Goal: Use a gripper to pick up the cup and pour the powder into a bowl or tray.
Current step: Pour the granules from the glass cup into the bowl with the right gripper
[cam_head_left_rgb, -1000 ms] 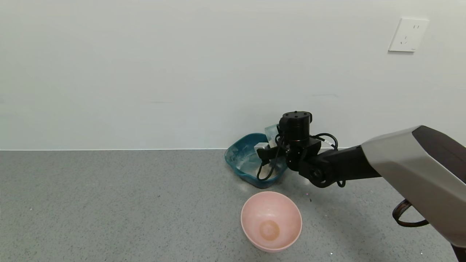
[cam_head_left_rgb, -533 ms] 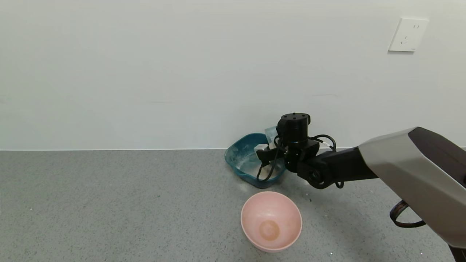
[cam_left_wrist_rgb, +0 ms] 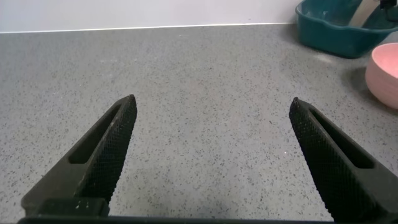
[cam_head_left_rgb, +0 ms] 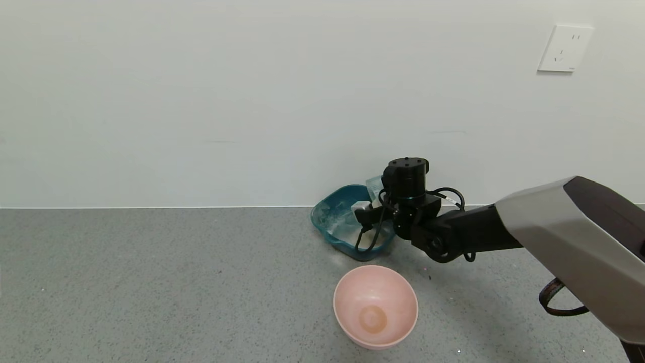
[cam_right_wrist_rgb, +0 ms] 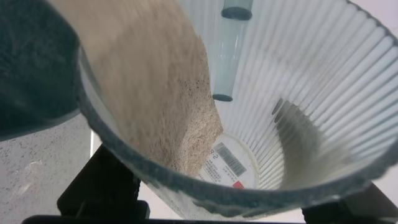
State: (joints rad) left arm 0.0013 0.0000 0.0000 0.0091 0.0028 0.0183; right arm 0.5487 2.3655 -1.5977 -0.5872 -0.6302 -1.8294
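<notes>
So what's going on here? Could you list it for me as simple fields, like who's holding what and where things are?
Working arm: right gripper, over the teal basin
Holding: ribbed clear cup, tipped toward the basin
Powder: pale powder lying along the cup's inner wall toward its rim
Basin: by the wall, white dusty smears inside
Pink bowl: nearer the robot, orange-brown stain at its bottom, no powder
Other arm: left gripper, fingers open, above bare counter

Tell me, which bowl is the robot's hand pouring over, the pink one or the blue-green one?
The dark teal basin by the wall. The right hand tips the cup over it; the round pink bowl sits nearer, untouched.
</notes>
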